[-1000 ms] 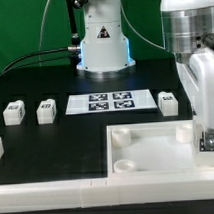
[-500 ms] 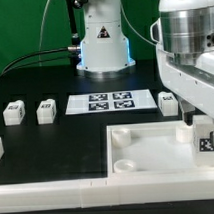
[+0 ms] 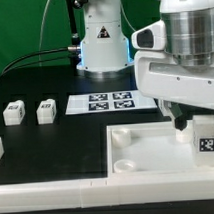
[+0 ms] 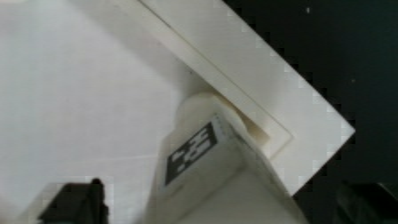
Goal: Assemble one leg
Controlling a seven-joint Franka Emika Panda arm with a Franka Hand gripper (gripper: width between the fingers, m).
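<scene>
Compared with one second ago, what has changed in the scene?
The arm has swung toward the exterior view's left and now hides the leg that lay beside the marker board. The gripper is open, above a leg standing in the panel's corner. The two legs are unmoved.

Four legs (image 3: 12, 112) (image 3: 46, 110) (image 3: 205, 138) are showing, plus one panel (image 3: 157, 158), one marker board (image 3: 110, 101) and one arm (image 3: 184, 62).

Upright leg (image 3: 205, 139) beside open panel (image 3: 147, 154) centre
</scene>
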